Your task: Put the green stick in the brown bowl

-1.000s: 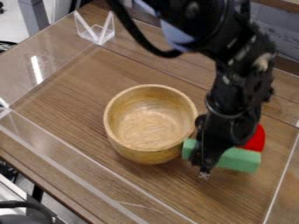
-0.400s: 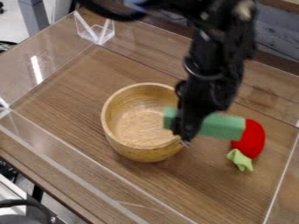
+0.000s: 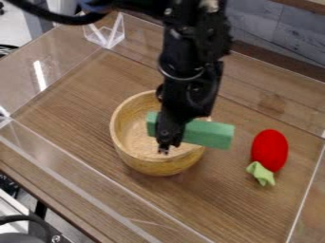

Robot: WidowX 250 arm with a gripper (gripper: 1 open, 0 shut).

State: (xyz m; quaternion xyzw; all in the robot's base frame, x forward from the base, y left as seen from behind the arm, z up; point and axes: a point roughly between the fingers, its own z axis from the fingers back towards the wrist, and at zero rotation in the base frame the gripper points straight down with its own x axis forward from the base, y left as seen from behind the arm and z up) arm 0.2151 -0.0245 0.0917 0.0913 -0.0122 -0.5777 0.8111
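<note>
The green stick (image 3: 203,134) is a matte green bar held level in the air, over the right side of the brown bowl (image 3: 137,121), with its right end reaching past the rim. My black gripper (image 3: 169,140) points down and is shut on the stick near its left end. One fingertip (image 3: 164,147) hangs below the stick, over the bowl's inside. The bowl is round, light tan wood with a thick rim, and sits on the wooden tabletop.
A red strawberry-like toy (image 3: 268,150) with green leaves lies on the table right of the bowl. Clear acrylic walls (image 3: 51,71) fence the wooden surface, with a small clear stand (image 3: 105,34) at the back left.
The gripper has carried the green stick up and to the left, from the table beside the strawberry to above the bowl. The strawberry is now uncovered.
</note>
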